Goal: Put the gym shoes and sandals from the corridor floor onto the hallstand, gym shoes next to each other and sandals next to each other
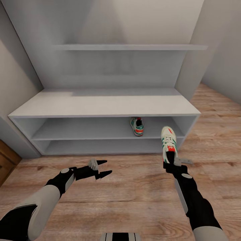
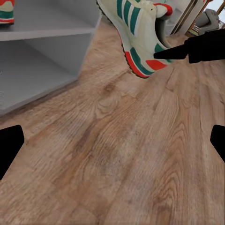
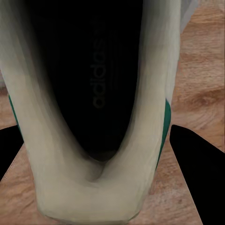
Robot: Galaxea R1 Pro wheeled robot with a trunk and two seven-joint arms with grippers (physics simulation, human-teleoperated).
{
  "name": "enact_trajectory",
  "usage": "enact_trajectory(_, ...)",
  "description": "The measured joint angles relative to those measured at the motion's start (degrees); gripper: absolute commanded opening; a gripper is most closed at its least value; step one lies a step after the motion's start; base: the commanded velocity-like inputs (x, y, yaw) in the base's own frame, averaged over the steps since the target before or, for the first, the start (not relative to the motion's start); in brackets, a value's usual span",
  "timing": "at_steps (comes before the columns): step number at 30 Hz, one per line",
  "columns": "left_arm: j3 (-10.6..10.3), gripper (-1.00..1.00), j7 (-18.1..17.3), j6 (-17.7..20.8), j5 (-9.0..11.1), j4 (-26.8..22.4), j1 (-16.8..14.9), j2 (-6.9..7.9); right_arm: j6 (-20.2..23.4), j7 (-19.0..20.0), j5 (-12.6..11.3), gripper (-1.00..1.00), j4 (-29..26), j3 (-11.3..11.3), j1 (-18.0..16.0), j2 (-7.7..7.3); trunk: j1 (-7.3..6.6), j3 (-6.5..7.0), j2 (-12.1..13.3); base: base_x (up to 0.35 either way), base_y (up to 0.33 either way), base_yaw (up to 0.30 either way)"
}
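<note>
One gym shoe (image 1: 136,126) stands on the middle shelf of the pale hallstand (image 1: 100,104), right of centre, and its edge (image 2: 5,11) also appears in the left wrist view. My right gripper (image 1: 170,164) is shut on the heel collar of the other gym shoe (image 1: 168,141), held above the corridor floor (image 1: 134,187) with its toe toward the rack's right end. In the right wrist view that shoe's dark inside (image 3: 93,79) sits between my fingers (image 3: 197,178). My left gripper (image 1: 106,168) hangs open and empty over the floor (image 2: 112,154). The sandals are out of view.
The hallstand's bench top (image 1: 100,100) and both lower shelves run wide, with an upper ledge (image 1: 130,47) above. Grey walls close in on both sides. A brown wooden piece (image 1: 5,160) sits at the left edge. Open plank floor lies between me and the rack.
</note>
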Motion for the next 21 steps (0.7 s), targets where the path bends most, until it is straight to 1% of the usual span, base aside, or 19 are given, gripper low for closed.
enact_trajectory(4,0.0,1.00,0.0,0.0,0.0,0.0,0.0,-0.02,0.0,0.0,0.0,-1.00,0.0,0.0,0.0,0.01,0.00,0.00,0.0,0.282,0.000,0.000)
enact_trajectory(6,0.0,1.00,0.0,0.0,0.0,0.6,0.0,-0.33,0.0,0.0,0.0,-1.00,0.0,0.1,0.0,0.01,0.01,0.00,0.0,0.114,0.000,0.000)
enact_trajectory(10,0.0,1.00,0.1,0.0,-0.2,2.7,0.0,-0.75,-0.1,0.1,0.1,-1.00,0.0,0.2,0.0,-0.07,0.03,0.00,0.0,0.023,0.000,0.000)
enact_trajectory(18,0.0,1.00,0.0,0.0,-0.2,3.0,0.0,-0.80,-0.1,0.1,0.0,-1.00,0.0,0.2,0.0,-0.08,0.03,0.00,0.0,0.003,0.000,0.002)
enact_trajectory(20,0.0,1.00,0.0,0.0,-0.1,3.1,0.0,-0.86,-0.1,0.1,0.0,-1.00,0.0,0.2,0.0,-0.08,0.03,0.00,0.0,0.000,0.000,0.101)
enact_trajectory(21,0.0,1.00,0.0,-0.1,-0.1,3.1,0.0,-1.25,-0.1,0.1,0.0,-1.00,0.0,0.2,0.0,-0.08,0.03,0.00,0.0,0.000,0.000,0.180)
